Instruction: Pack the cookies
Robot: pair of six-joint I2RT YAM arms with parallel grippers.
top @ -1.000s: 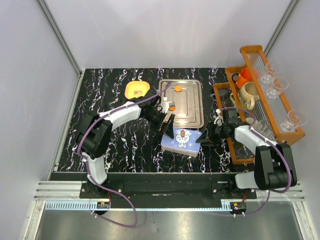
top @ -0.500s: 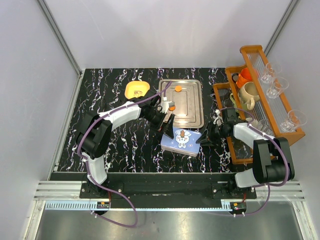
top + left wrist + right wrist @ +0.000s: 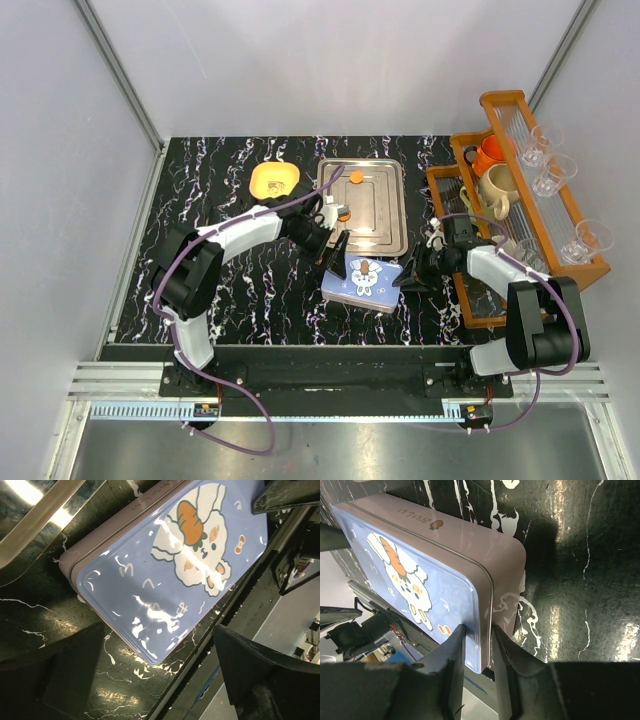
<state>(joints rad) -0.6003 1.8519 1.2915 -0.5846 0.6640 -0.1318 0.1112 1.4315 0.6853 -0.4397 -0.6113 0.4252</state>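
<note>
opening the tin (image 3: 365,282) at frame centre: right gripper (image 3: 477,635) pinches its lid rim, left gripper (image 3: 336,252) gapes wide over the upper-left corner. cookies (image 3: 356,177) lie on the tray (image 3: 392,215) above (two visible). next, probably lift the lid.

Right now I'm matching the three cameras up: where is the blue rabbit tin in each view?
Top view: the blue tin lies lower centre, just in front of the metal tray.
Left wrist: the tin fills the upper middle.
Right wrist: the tin is upper left, its edge between the right gripper fingers.
Shared landmark: the rabbit with a carrot on the lid.
</note>
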